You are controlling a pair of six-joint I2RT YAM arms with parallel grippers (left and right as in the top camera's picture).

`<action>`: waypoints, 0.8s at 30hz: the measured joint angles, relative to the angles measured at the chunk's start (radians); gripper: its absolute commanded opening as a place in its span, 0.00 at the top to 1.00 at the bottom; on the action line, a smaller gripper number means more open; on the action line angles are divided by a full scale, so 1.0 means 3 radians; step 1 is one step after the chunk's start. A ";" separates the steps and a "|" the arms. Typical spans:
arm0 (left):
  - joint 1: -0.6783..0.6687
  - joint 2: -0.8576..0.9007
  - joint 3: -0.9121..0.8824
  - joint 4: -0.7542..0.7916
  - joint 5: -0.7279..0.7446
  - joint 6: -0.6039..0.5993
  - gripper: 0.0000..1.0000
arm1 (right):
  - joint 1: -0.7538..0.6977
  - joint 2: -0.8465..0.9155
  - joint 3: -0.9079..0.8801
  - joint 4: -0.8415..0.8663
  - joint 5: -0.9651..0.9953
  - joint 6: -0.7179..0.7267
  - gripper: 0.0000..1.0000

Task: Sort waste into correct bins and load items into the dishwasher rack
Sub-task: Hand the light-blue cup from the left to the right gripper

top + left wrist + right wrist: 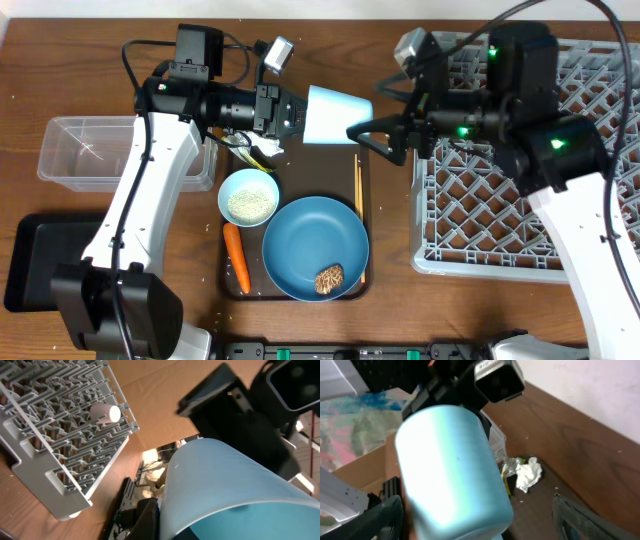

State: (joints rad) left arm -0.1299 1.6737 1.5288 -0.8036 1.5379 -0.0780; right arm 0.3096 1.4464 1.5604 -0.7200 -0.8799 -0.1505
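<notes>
My left gripper is shut on the rim end of the light blue cup and holds it on its side above the brown tray's far end. My right gripper is open, with a finger on each side of the cup's base, not closed on it. The grey dishwasher rack lies at the right, and a pink cup lies in it. The blue plate holds a brown food lump. The light blue bowl holds rice. The carrot, chopsticks, tissue and wrapper lie on the tray.
The dark brown serving tray sits at centre front. The clear tub stands at the left, and the black tray lies in front of it. My right arm reaches over the rack's left part.
</notes>
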 measured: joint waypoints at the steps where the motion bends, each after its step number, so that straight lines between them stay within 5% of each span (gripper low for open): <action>1: 0.0000 -0.0001 0.0000 0.0003 0.0003 -0.0003 0.94 | 0.0008 0.0023 0.0000 0.0001 -0.0027 -0.0004 0.18; 12: 0.0011 -0.0019 0.0000 0.0106 0.0032 -0.0011 0.92 | 0.0075 0.0122 -0.0001 0.0022 -0.0346 -0.0118 0.48; 14: 0.0013 -0.0023 0.0000 0.0175 0.0038 -0.0009 0.51 | 0.0072 0.0122 -0.0001 0.0011 -0.0374 -0.0117 0.48; 17: 0.0011 -0.0025 -0.0001 0.0244 0.0042 -0.0013 0.26 | 0.0069 0.0122 -0.0003 -0.0028 -0.0388 -0.0118 0.49; 24: 0.0043 -0.0027 -0.0001 0.0324 -0.0249 -0.0029 0.17 | -0.0209 -0.0064 -0.0008 -0.0305 -0.0205 -0.0100 0.50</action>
State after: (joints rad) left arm -0.1169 1.6657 1.5284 -0.7063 1.4631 -0.0868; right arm 0.2470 1.4273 1.5581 -0.8116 -0.9413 -0.1806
